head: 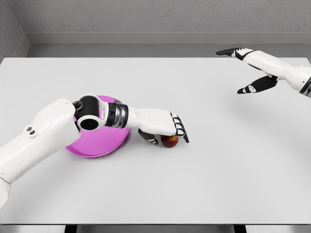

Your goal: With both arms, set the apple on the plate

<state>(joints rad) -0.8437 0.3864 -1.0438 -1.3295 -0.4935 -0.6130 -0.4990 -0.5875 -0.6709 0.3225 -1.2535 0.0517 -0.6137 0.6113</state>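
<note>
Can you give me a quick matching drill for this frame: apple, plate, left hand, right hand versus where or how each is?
Column 1:
1. apple
2. plate
3. left hand
4. right hand

Column 2:
A. raised at upper right, fingers spread, holding nothing
B. magenta, partly under the left forearm
C. on the table just right of the plate
D. over the apple, fingers curled down around it

Pairs: 1-C, 2-B, 3-D, 4-A

A white table [204, 184] stands before a grey wall [146, 17].
</note>
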